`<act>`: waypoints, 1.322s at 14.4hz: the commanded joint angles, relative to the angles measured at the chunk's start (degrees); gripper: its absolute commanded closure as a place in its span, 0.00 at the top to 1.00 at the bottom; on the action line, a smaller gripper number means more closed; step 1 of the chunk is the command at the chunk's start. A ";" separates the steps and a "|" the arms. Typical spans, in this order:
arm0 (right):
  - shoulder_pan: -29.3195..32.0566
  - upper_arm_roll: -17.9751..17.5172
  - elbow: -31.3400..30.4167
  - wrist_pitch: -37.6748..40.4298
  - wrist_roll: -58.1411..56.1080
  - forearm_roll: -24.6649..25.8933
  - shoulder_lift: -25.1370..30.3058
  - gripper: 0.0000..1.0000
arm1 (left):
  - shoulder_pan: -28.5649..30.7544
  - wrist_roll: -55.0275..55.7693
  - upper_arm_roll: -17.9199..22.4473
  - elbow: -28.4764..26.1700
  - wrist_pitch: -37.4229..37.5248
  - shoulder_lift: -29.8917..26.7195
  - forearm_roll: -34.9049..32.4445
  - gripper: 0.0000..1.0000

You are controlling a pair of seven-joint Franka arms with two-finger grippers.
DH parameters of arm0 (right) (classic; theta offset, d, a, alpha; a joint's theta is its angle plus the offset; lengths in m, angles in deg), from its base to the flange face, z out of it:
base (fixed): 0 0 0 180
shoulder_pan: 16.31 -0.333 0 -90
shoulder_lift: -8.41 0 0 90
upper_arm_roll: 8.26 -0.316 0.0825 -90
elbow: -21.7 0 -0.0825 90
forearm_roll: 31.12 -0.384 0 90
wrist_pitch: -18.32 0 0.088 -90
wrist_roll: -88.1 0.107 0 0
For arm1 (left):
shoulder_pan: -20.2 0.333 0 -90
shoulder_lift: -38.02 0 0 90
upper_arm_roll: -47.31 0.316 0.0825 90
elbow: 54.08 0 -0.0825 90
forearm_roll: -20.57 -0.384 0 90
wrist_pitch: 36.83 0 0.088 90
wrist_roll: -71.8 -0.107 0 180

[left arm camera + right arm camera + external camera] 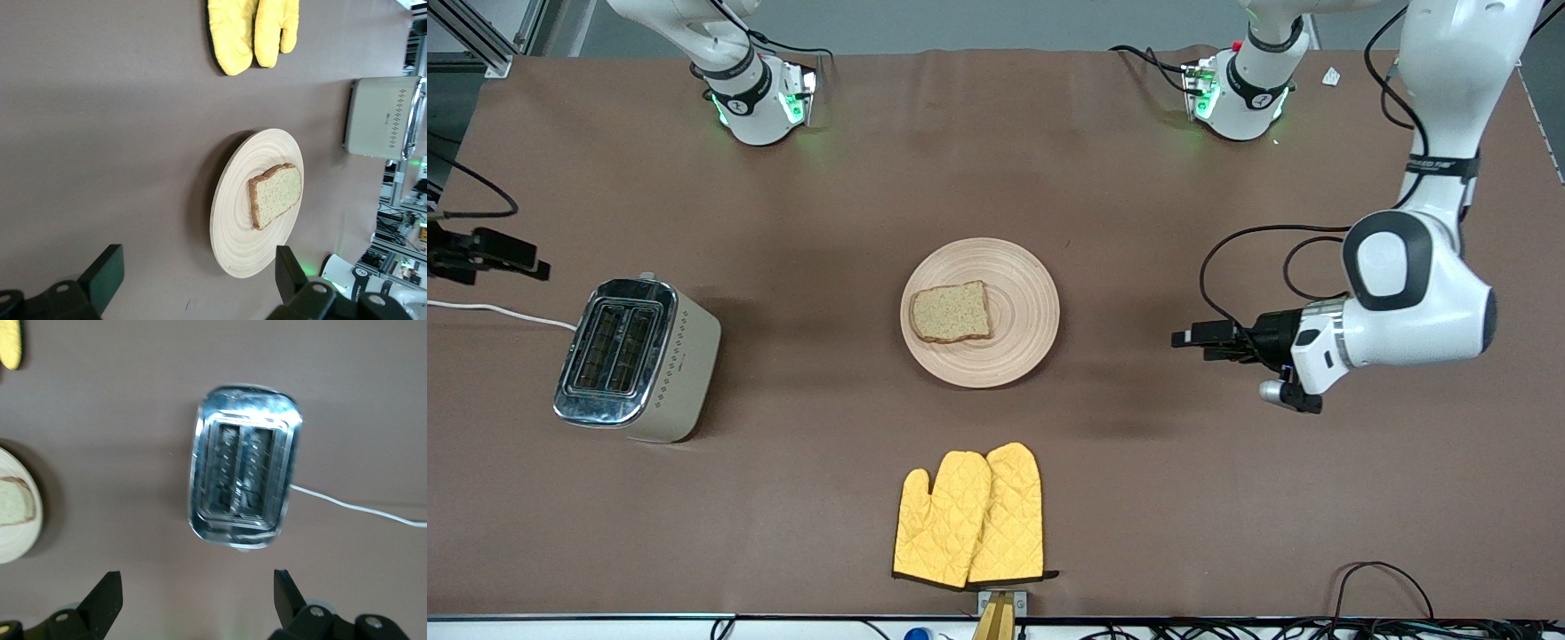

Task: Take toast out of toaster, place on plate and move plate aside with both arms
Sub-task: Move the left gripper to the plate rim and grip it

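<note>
**A:** So where's the toast [951,313] right now?

**B:** It's lying flat on the plate [1024,293], off-centre toward the right arm's end. The plate sits mid-table. Neither of my grippers touches either one.

**A:** And your fingers?

**B:** Both pairs spread wide, nothing between them. My left gripper [1202,338] hangs well above bare table toward the left arm's end, abreast of the plate and aimed at it. From the left wrist I see the plate [235,227] and toast [275,195] just past my fingers [105,275].

**A:** Right one?

**B:** My right gripper [494,253] is up at the edge of the front view, over the table close to the toaster [633,360]. The right wrist looks straight down into the toaster [244,484]; both slots look empty, though it's blurry.

**A:** Anything else around?

**B:** Yellow mitts [971,516], nearer the front camera than the plate. A white cord [498,312] runs from the toaster.
</note>
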 commanded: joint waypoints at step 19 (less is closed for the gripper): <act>-2.26 -7.52 -9.27 1.94 6.84 5.50 11.06 1.00 | -4.89 -39.83 -7.05 -8.21 -11.07 14.62 37.21 0.61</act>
